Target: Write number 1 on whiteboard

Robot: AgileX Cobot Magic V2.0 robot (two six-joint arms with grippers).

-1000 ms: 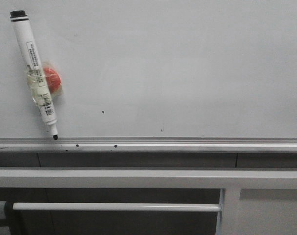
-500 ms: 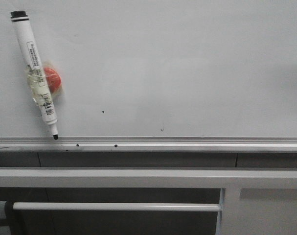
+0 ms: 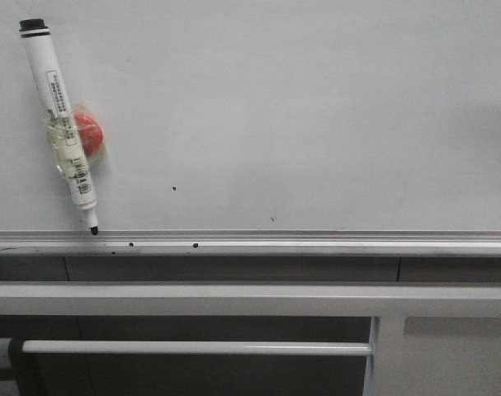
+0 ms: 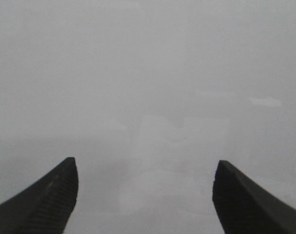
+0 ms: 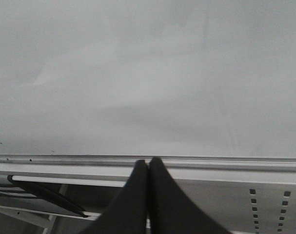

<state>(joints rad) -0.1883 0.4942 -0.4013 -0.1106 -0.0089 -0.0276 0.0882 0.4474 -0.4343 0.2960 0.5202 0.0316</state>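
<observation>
The left tool (image 4: 145,195) faces the whiteboard (image 3: 316,107) with its fingers spread apart; the right tool (image 5: 148,168) points at the board's ledge (image 3: 316,241), fingers pressed together. A marker (image 3: 60,124) hangs tilted at far left, unmoved since earlier. No written stroke shows.

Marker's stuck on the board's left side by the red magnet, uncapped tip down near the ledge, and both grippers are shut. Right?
Not quite: only the right gripper is shut. The left wrist view shows the left gripper open, fingers wide apart. The marker, magnet and ledge are as you say.
</observation>
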